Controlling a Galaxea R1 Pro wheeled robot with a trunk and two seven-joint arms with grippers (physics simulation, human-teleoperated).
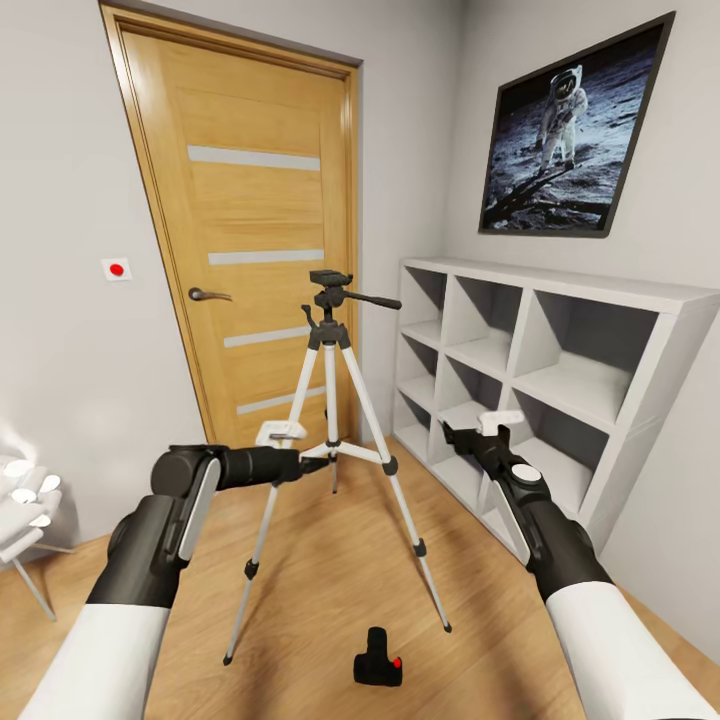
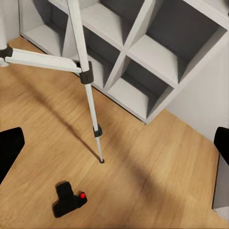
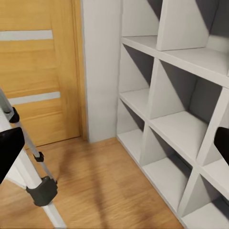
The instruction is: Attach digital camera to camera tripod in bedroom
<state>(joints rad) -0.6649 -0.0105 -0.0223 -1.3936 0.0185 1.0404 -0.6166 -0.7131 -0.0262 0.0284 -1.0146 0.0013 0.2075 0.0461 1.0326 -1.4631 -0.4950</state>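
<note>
Room: pale grey walls (image 1: pixel 70 150), light wood plank floor (image 1: pixel 320 590). Oak door (image 1: pixel 255 230) with four grey horizontal stripes and a dark lever handle (image 1: pixel 208 294), shut. Small white wall plate with red dot (image 1: pixel 116 268) beside the door frame. White cube shelving (image 1: pixel 540 380) along the adjacent wall. Framed astronaut picture (image 1: pixel 570 130) hangs above it. White chair (image 1: pixel 25 510) partly visible at the edge. Soft, even light.

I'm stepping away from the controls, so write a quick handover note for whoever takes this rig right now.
Left end effector: open, empty, raised near the tripod's braces.
Right end effector: open, empty, raised near the white cube shelving.
Camera tripod: upright on the wood floor before the door, head bare.
Digital camera: on the floor in front of the tripod, untouched.
Done: robot faces the tripod.
Left: pick up the camera, mount it.
</note>
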